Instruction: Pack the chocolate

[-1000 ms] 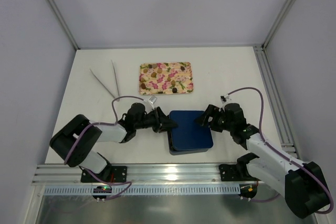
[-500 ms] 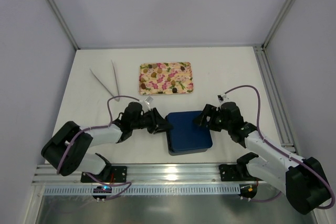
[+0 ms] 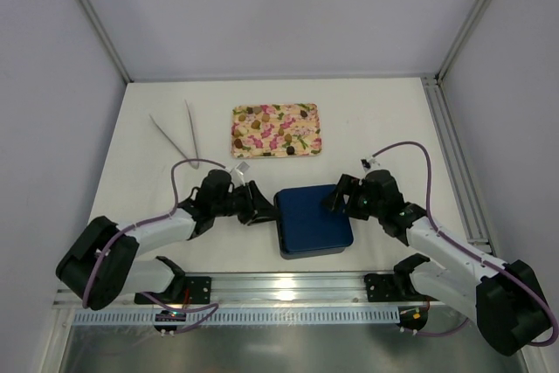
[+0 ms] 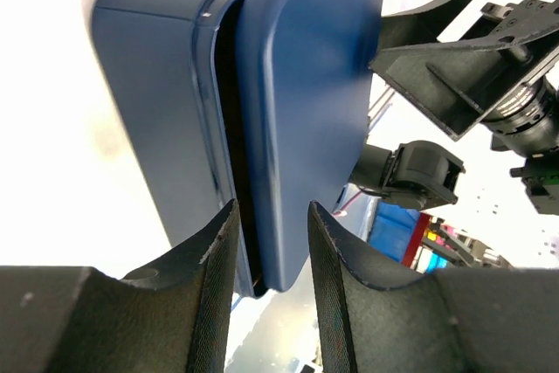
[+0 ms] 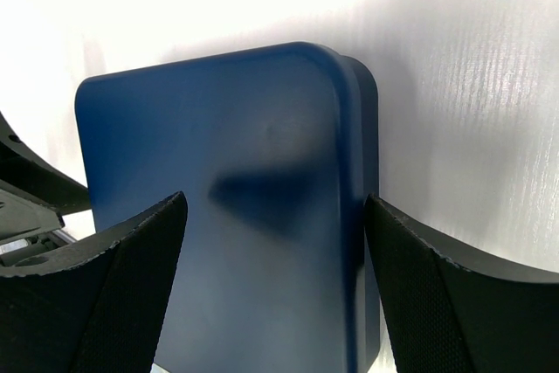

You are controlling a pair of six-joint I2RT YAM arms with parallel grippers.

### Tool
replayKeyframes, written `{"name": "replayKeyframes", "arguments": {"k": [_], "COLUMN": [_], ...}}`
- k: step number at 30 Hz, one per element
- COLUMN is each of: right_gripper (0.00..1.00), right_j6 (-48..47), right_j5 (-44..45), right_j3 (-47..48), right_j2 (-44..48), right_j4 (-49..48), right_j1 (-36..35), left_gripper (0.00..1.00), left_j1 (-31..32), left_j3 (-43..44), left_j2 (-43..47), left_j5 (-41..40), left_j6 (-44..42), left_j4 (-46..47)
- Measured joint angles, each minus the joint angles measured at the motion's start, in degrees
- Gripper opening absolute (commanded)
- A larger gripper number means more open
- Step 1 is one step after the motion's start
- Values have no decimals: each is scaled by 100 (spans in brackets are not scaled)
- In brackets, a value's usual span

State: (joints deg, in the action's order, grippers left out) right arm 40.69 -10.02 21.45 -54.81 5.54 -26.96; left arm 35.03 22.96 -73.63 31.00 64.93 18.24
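The chocolate (image 3: 265,115) lies on the floral tray (image 3: 318,133), farther off than the slightly open blue box (image 3: 314,220), which sits on the counter between the left jaws and right jaws, both apart.

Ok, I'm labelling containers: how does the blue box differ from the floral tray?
The blue box is plain dark blue; the floral tray is pink-and-yellow patterned. The box is near-square and lidded; the tray is oblong and open, with small chocolates on it. The box sits between the left pincer and right pincer; the tray lies farther back, untouched. Both have rounded corners and rest on the white table.
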Motion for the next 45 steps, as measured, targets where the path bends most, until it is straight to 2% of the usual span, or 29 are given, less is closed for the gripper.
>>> {"name": "replayKeyframes", "arguments": {"k": [8, 14, 22, 45], "right_gripper": [82, 82, 77, 78], "right_j6": [-7, -52, -116, -160], "right_j5": [111, 321, 575, 1113], "right_j3": [94, 275, 448, 815], "right_j2": [0, -59, -210, -476], "right_j4": [101, 323, 479, 796], "right_j1": [-79, -243, -481, -960], "left_gripper": [25, 17, 13, 11], "left_j1": [-94, -98, -85, 413], "left_j3": [57, 70, 295, 448], "left_j2": [426, 341, -85, -614], "left_j5": [-332, -623, -754, -960], "left_j6": [-243, -240, -240, -195], "left_j4": [-966, -1429, -1582, -1534]}}
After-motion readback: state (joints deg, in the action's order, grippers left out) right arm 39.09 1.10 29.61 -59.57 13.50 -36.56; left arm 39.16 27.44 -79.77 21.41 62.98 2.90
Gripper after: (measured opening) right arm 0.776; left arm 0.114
